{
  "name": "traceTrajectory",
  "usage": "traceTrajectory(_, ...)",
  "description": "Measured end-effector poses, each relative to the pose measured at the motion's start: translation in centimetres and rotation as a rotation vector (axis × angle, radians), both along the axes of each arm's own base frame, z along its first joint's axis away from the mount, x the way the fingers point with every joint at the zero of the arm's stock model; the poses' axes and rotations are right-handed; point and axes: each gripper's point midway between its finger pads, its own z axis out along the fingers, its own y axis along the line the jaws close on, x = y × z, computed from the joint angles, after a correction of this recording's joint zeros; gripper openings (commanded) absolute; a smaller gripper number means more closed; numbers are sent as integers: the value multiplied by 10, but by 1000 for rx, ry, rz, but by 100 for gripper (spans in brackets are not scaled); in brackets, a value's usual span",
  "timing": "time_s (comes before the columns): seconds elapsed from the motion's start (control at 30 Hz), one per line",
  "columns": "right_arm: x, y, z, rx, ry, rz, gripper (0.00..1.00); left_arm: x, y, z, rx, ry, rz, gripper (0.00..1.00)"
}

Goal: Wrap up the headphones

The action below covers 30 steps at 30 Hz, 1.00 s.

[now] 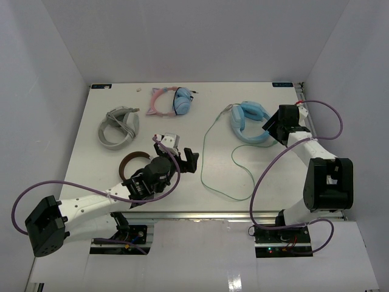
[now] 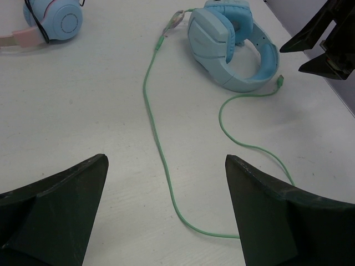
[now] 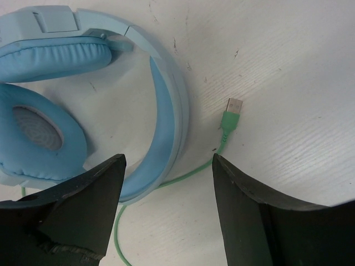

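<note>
Two claws are seen spread wide, nothing held. The headphones point(image 1: 249, 121) are laid upper right on the bench point(image 1: 121, 97), headband just beyond the right claw point(image 3: 166, 210), apparently untouched. The cable point(image 2: 145, 86) is trailed toward lower centre, one end near the right claw.

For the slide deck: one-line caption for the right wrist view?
Open right gripper above the headphones; USB plug of the green cable lies loose on the table.
</note>
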Motion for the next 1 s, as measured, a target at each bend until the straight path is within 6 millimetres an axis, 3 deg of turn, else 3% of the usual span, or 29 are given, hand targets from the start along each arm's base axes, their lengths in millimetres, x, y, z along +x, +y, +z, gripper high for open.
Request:
traceTrajectory(0.5, 32, 1, -49, -14, 114, 14, 62, -2, -15, -16, 44, 27, -66, 98)
traceTrajectory(0.7, 41, 0, -44, -39, 104, 38, 60, -4, -22, -23, 62, 44, -98, 97)
traceTrajectory(0.73, 44, 0, -41, -43, 98, 43, 56, -4, -23, -23, 62, 45, -101, 97)
traceTrajectory(0.9, 52, -1, -36, -65, 90, 62, 12, -4, -23, -23, 62, 44, -107, 97)
traceTrajectory(1.0, 50, 1, -38, -62, 102, 82, 8, -6, -26, -23, 63, 43, -126, 97)
